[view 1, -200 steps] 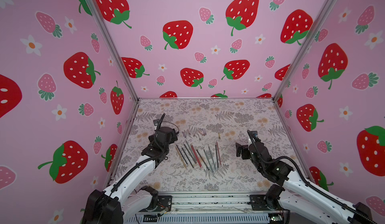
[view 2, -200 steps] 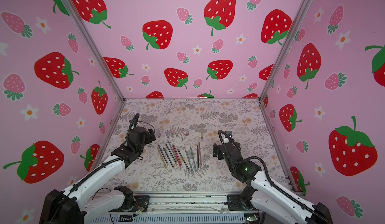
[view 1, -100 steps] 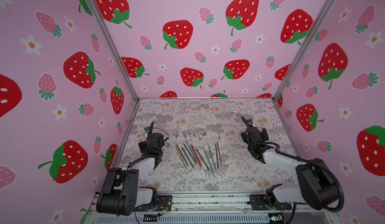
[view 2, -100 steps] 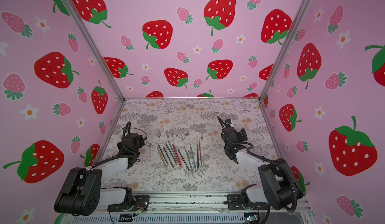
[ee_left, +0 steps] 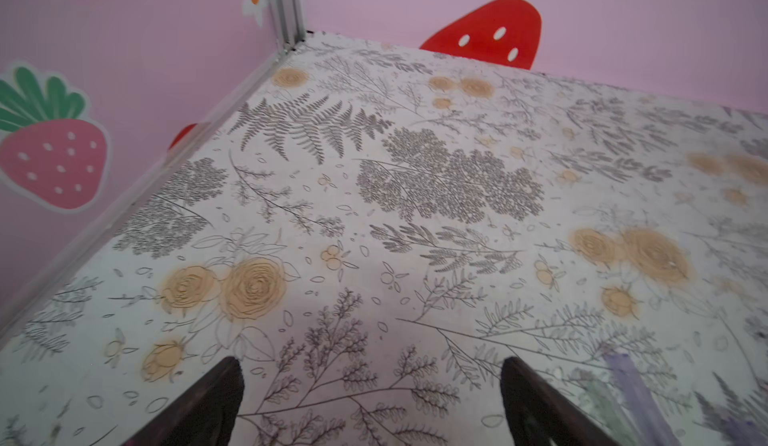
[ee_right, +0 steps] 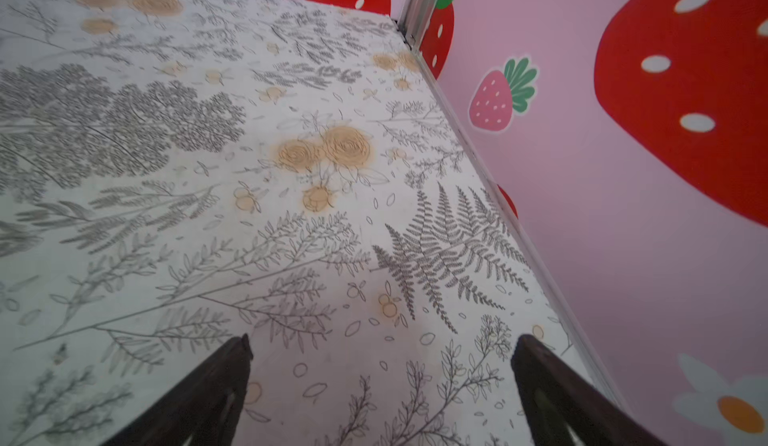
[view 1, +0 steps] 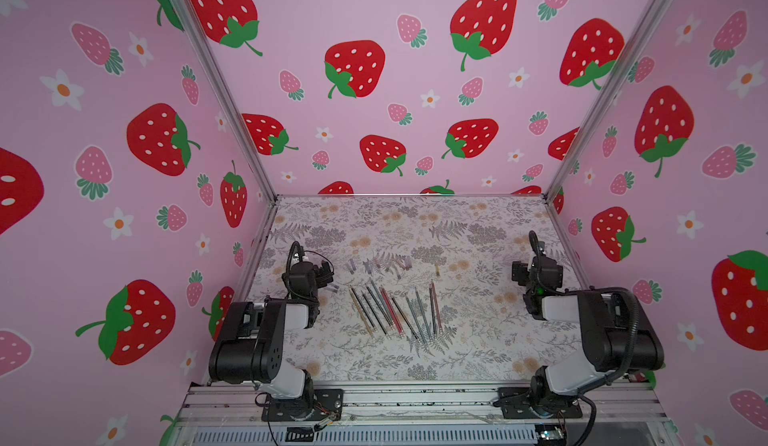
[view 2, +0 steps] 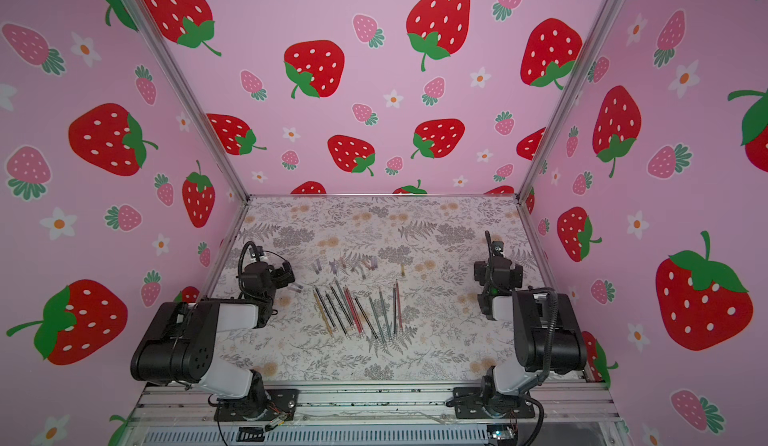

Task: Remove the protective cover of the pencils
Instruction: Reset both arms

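Left gripper (ee_left: 372, 363) and right gripper (ee_right: 384, 340) both spread wide, empty; pencils (view 1: 395, 311) lie fanned side by side in the middle of the table (view 1: 478, 348); short caps (view 1: 380, 263) in a loose row just beyond them; grippers sit at opposite table edges, well apart from the pencils; step judged: between picks or finished, tips too small to tell; next move, if a cap remains: one gripper pins the shaft, the other pulls.

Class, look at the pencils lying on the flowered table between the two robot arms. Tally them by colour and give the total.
gold-tan pencils: 1
black pencils: 4
grey pencils: 3
red-pink pencils: 3
Total: 11. They are thin and crowded, so a count may be off by one.
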You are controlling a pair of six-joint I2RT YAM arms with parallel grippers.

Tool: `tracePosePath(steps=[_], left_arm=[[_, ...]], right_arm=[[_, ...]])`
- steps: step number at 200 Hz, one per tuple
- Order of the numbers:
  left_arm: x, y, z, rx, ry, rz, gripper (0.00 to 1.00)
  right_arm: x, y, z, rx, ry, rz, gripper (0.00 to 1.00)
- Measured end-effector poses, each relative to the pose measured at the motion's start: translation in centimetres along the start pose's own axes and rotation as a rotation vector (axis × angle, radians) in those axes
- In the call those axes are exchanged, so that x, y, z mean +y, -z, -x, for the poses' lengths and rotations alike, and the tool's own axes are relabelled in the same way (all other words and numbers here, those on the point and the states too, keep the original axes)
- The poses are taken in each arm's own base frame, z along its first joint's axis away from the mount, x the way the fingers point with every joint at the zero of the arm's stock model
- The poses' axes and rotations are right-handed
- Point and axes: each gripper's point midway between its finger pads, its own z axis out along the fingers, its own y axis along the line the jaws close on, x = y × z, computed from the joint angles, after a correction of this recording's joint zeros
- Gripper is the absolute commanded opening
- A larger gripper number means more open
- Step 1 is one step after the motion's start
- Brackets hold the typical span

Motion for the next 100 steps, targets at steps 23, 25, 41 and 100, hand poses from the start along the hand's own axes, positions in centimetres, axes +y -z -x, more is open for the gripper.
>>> tracePosePath(steps=[23, 25, 41, 100], left_arm=[[-0.9, -0.1, 0.3, -0.001, -0.017, -0.047, 0.99], [-1.0, -0.1, 0.3, -0.002, -0.019, -0.050, 0.99], [-1.2, 0.0, 0.3, -0.002, -0.023, -0.063, 0.99], [-1.9, 0.0, 0.3, -0.003, -0.046, -0.081, 0.99]], right_arm=[[0.7, 0.0, 0.5, -0.022, -0.011, 0.039, 1.00], [0.8, 0.1, 0.5, -0.024, -0.012, 0.042, 0.99], [1.1, 0.1, 0.8, -0.033, -0.018, 0.058, 0.99], [1.3, 0.1, 0.9, -0.040, -0.020, 0.070, 0.99]])
